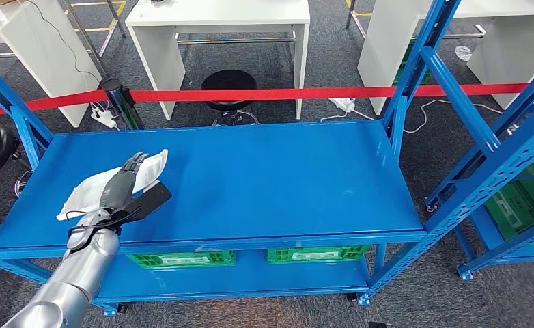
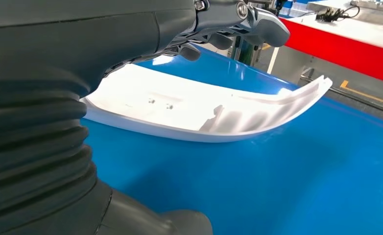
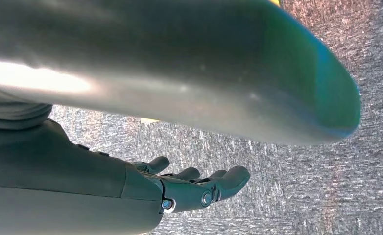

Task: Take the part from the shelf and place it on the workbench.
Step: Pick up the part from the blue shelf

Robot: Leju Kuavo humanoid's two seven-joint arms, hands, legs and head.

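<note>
A curved white plastic part [image 1: 81, 194] lies flat on the blue top shelf [image 1: 271, 184], near its left end. My left hand [image 1: 125, 187] reaches over it, fingers stretched along the part's upper face and thumb spread out to the side. In the left wrist view the part [image 2: 204, 110] rests on the blue surface with the fingers [image 2: 238, 19] just above its far edge, nothing closed around it. My right hand [image 3: 194, 188] hangs over grey carpet, its fingers loosely apart and holding nothing.
Two green crates [image 1: 182, 258] [image 1: 315, 254] stand on the lower shelf. A red barrier tape [image 1: 285, 93] runs behind the rack, with a black stool [image 1: 229, 85] and white tables beyond. Another blue rack [image 1: 483, 157] stands at the right.
</note>
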